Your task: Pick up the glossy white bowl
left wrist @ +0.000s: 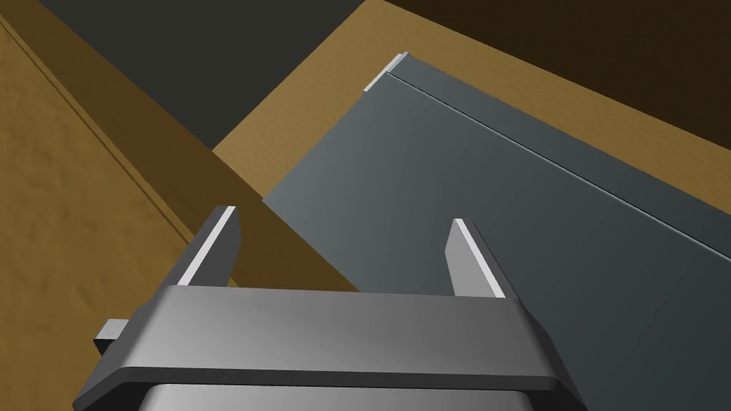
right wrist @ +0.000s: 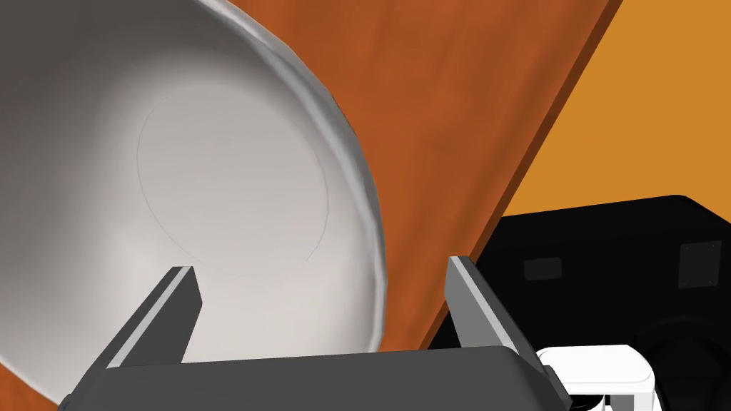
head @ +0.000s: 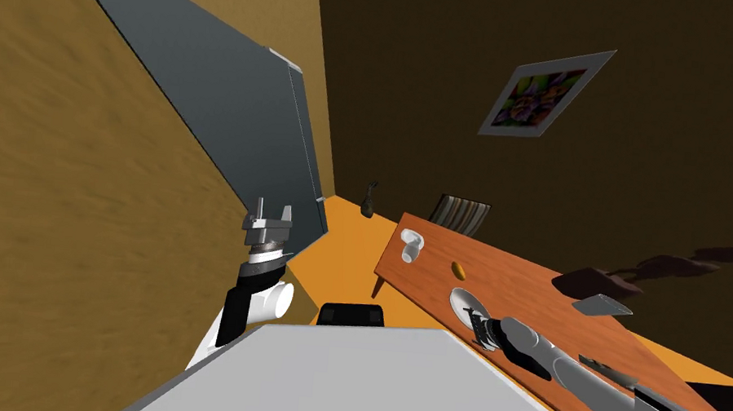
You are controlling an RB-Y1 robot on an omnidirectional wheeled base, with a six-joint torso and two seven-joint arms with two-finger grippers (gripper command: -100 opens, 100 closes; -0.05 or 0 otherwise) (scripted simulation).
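Bowl (right wrist: pixel 214 178) rim within right pincer (right wrist: pixel 320 270)

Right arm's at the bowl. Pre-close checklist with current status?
1. Right gripper fingers open: ok.
2. Fingers straddle the white bowl wall, one inside, one outside: ok.
3. Bowl upright on the table, near its edge: ok.
4. Fingers far enough past the rim to hold: cannot tell.
5. Left gripper open, raised away from the table: ok.
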